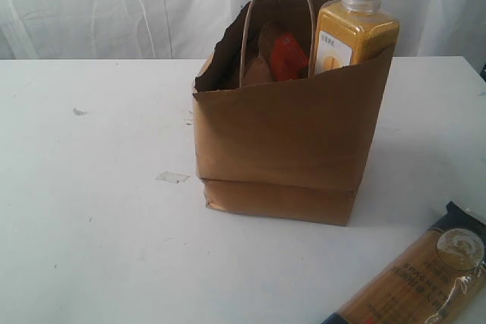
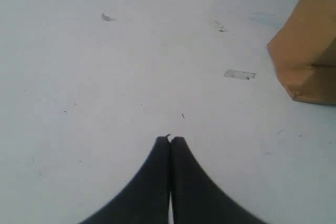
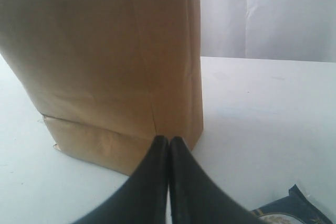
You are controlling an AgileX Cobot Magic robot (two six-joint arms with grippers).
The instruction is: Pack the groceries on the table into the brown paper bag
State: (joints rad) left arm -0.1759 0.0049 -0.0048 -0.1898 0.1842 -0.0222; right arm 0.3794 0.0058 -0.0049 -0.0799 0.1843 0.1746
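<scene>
The brown paper bag [image 1: 281, 142] stands upright in the middle of the table [image 1: 99, 225]. The yellow white-capped bottle [image 1: 355, 32] pokes out of the bag's top at the right corner, with the brown pouch with orange-red label [image 1: 285, 55] inside beside it. 1 item lies outside: the spaghetti packet [image 1: 425, 278], flat on the table at the near right, apart from the bag. The left fingers [image 2: 163, 148] are clenched on nothing over bare table. The right fingers [image 3: 161, 148] are also pressed together and empty, well above the table and facing the bag's corner.
</scene>
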